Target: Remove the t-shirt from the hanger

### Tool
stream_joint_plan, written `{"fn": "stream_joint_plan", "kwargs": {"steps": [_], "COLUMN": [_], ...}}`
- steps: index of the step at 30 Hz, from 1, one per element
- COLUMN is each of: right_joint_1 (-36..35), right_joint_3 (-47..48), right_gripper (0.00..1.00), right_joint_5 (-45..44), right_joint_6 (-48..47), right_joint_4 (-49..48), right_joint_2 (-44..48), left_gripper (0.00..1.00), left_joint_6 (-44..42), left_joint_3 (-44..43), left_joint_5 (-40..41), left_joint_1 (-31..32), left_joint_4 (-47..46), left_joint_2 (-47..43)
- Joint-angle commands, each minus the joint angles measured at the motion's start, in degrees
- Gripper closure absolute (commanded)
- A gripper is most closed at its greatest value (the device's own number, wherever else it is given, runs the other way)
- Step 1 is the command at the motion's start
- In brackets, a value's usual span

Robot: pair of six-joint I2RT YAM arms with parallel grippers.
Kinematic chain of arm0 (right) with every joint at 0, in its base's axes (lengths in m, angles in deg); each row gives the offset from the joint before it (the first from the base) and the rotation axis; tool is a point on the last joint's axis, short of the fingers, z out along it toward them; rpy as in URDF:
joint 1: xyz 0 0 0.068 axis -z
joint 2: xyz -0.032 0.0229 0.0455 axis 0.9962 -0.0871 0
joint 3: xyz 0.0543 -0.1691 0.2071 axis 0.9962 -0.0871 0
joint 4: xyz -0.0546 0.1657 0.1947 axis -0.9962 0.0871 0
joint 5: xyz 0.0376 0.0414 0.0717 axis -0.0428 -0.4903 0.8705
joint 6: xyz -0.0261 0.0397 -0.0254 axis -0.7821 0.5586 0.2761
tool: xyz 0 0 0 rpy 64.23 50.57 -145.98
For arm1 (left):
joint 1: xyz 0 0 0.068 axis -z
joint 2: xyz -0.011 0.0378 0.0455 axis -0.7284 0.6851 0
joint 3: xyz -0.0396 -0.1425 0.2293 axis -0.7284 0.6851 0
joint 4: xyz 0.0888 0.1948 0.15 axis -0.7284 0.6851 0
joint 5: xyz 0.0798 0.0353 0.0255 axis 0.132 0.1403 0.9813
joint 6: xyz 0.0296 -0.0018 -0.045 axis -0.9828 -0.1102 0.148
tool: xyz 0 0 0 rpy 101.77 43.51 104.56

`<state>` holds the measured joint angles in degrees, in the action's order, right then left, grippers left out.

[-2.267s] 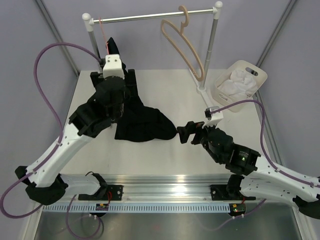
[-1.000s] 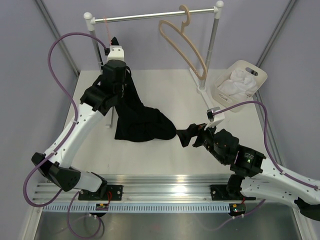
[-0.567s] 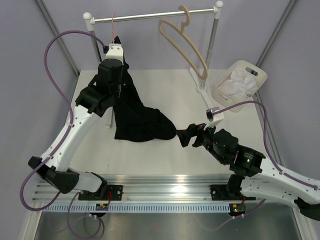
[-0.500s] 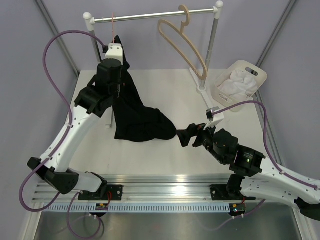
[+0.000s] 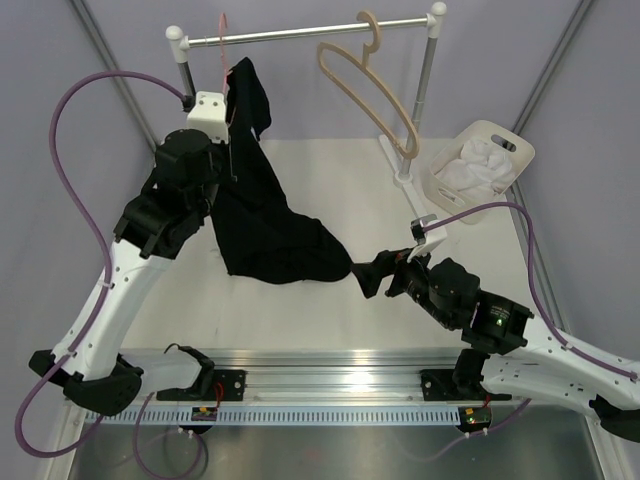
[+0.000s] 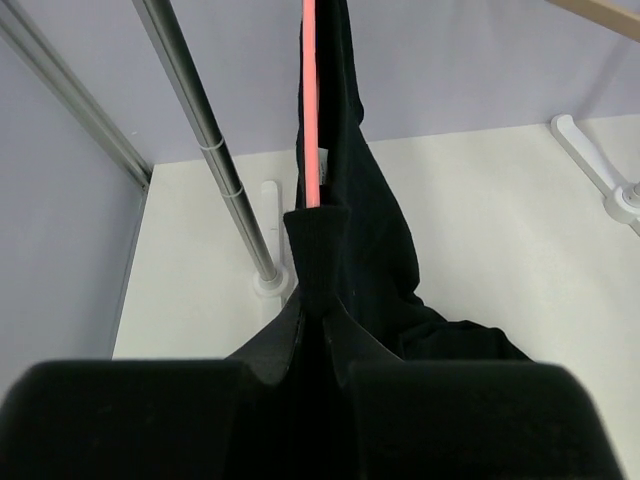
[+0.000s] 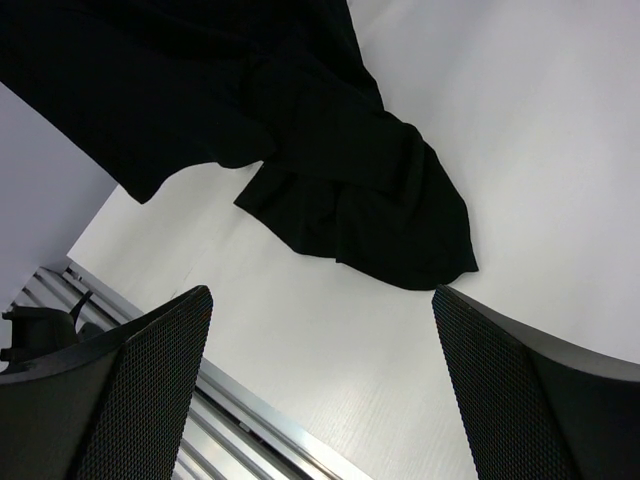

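Observation:
The black t-shirt hangs from near the rail down to a crumpled heap on the table. Above it the thin pink-red hanger rises with its hook at the rail. My left gripper is raised beside the rail post, shut on a fold of the t-shirt's top. In the left wrist view the hanger wire runs down into that pinched fold of t-shirt. My right gripper hovers open just right of the heap. Its wrist view shows the t-shirt ahead of the right gripper, which holds nothing.
A thicker beige hanger hangs on the metal rail towards the right post. A white basket with white cloth sits at the back right. The left post stands close beside the left gripper. An aluminium track runs along the near edge.
The left arm has shifted slightly to the left. The hanger's hook has slid slightly right. The right arm has stayed put.

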<state>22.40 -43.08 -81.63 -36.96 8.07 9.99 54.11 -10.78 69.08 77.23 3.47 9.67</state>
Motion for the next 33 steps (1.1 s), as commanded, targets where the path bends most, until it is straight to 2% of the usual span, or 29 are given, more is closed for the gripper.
{"fn": "stream_joint_plan", "kwargs": {"steps": [1, 7, 9, 14, 17, 21, 22, 24, 25, 28, 33], "right_joint_1": [-0.4, -0.4, -0.4, -0.4, -0.3, -0.3, -0.4, -0.4, -0.3, -0.3, -0.3], "right_joint_3": [2.1, 2.1, 2.4, 1.2, 1.7, 1.7, 2.5, 4.9, 8.4, 14.4, 16.6], "right_gripper": [0.01, 0.00, 0.00, 0.01, 0.01, 0.00, 0.00, 0.01, 0.00, 0.02, 0.04], "right_joint_5": [1.4, 2.2, 4.6, 11.4, 14.7, 23.7, 25.0, 29.7, 31.3, 36.5, 38.6], "right_joint_6": [-1.8, -2.5, -4.3, -11.7, -12.7, -15.1, -15.7, -18.0, -18.8, -21.2, -23.8], "right_joint_4": [-0.3, -0.3, -0.1, -2.5, -3.0, -7.5, -8.8, -8.1, -6.1, -4.1, -6.7], "right_joint_2": [0.3, 0.4, 1.1, 5.8, 9.2, 12.8, 12.7, 10.7, 9.5, 4.4, 2.4], "left_gripper": [1.00, 1.00, 1.00, 1.00, 1.00, 1.00, 1.00, 1.00, 1.00, 1.00, 1.00], "left_joint_6": [-2.8, -1.3, 2.1, 7.6, 11.4, 13.1, 13.4, 13.9, 14.2, 16.0, 16.1], "left_joint_3": [-0.9, 1.4, 2.4, 7.1, 10.6, 15.6, 16.4, 18.6, 19.4, 23.3, 27.3], "left_joint_5": [-2.3, -4.2, -8.7, -29.0, -37.9, -41.2, -41.7, -47.9, -54.1, -63.8, -70.0], "left_joint_1": [0.2, 0.2, 0.2, 0.2, 0.2, 0.2, 0.3, 0.2, 0.2, 0.3, 0.3], "left_joint_4": [-6.4, -3.9, -1.0, 4.1, 7.2, 8.8, 9.0, 9.4, 9.4, 8.2, 6.8], "left_joint_2": [-1.4, -4.6, -6.4, -11.5, -16.1, -23.6, -25.9, -27.3, -27.9, -29.5, -33.9]}}
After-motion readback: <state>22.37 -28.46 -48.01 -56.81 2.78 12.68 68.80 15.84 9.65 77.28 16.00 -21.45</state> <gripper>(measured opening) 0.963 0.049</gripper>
